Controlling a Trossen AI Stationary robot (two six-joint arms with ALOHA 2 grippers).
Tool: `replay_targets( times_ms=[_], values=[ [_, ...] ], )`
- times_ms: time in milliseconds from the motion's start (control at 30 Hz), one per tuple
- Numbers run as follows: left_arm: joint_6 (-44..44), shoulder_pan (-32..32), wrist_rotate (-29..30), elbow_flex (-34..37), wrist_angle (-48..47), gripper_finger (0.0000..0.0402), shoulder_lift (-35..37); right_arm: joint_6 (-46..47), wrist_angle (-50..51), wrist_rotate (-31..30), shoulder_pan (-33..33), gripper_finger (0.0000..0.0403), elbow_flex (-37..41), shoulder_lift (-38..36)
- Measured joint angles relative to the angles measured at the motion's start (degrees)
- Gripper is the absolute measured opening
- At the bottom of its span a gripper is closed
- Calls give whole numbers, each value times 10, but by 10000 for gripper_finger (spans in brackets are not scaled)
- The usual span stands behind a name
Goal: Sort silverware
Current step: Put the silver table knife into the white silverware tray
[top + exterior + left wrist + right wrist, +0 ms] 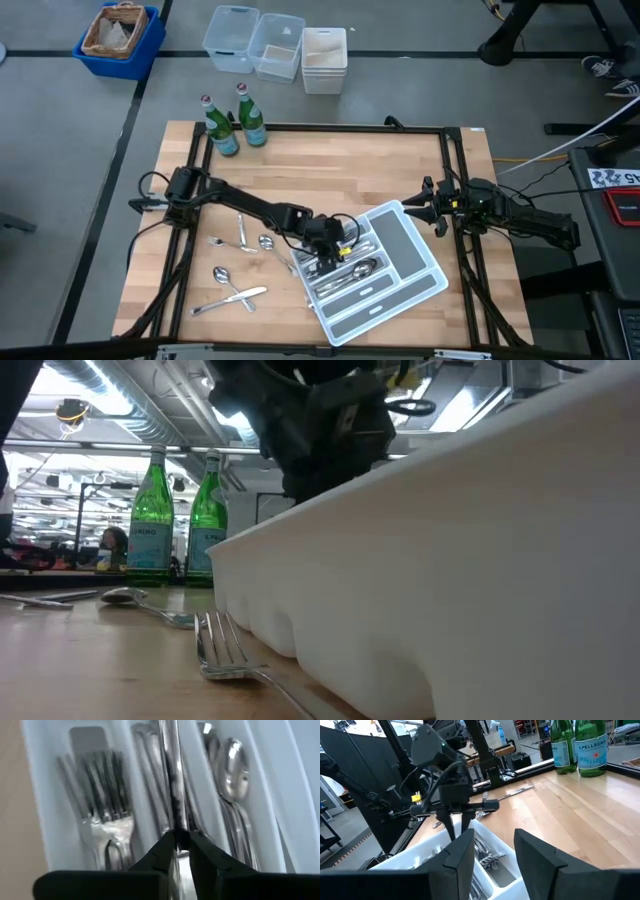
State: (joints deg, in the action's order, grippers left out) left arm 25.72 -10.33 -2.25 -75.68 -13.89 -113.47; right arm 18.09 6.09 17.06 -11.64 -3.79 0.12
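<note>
A: We start nearest the left gripper, down in the white plastic divided tray. Its jaws stand narrow around a slim shiny metal knife in the middle slot; we judge it is being placed, and whether the grip is loosening we cannot tell.

B: Tray contents: a bundle of silver forks in one slot, knives in the middle, silver spoons in the next. We'd call the job more than half done.

A: Left to sort, on the wooden surface: a loose fork just beside the tray wall, then several loose spoons and other pieces left of the tray.

B: Farther out, the right gripper waits at the right edge of the surface, jaws part open, holding nothing. Two green glass bottles stand at the far left corner.

A: Hard to make out: the exact count in each slot, the knife handle hidden behind the jaws, and which loose pieces are knives. The low view is mostly blocked by the tray wall.
</note>
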Motion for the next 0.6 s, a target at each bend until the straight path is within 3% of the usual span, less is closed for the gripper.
replay_targets(
  times_ms=[300, 400, 600],
  values=[
    [7, 0, -7, 1, -5, 109, 4, 0, 0, 0, 0, 143, 0, 0],
    [63, 8, -13, 1, -14, 114, 8, 0, 0, 0, 0, 143, 0, 0],
    [168, 49, -89, 1, -82, 103, 43, 0, 0, 0, 0, 143, 0, 0]
  ],
)
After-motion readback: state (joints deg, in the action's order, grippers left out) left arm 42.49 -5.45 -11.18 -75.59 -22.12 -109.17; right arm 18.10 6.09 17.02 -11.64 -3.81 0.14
